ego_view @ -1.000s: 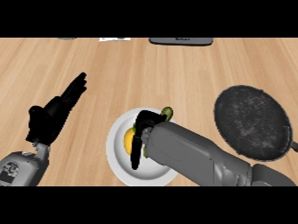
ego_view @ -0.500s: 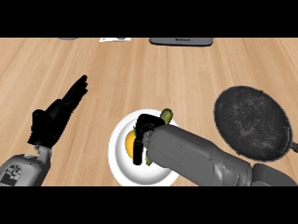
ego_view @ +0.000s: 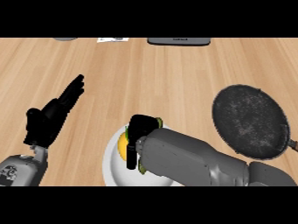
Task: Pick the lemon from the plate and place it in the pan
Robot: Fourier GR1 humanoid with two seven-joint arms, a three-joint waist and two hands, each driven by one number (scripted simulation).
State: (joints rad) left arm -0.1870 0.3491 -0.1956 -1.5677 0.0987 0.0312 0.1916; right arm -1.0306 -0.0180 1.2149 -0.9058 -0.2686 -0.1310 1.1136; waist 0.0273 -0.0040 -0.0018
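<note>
Grey forearm (ego_view: 190, 159) half-hiding lemon (ego_view: 122, 145) on plate (ego_view: 114, 169), black pan (ego_view: 251, 120) nearby

A wooden counter (ego_view: 151, 74) filled the whole view. Its top was pale, warm-toned wood laid in long boards, and the grain and seams ran from 6 o'clock to 12 o'clock. Light fell evenly over it, and the shadows were soft. At the far edge, near 12 o'clock, lay a flat dark grey slab (ego_view: 179, 41), cut off by the view's upper limit. Toward 11 o'clock from it sat a small white item (ego_view: 112, 40) with dark marks too small to read. Further that way, a grey rounded thing (ego_view: 64, 38) showed only its near rim. The three lay apart along that edge.
</note>
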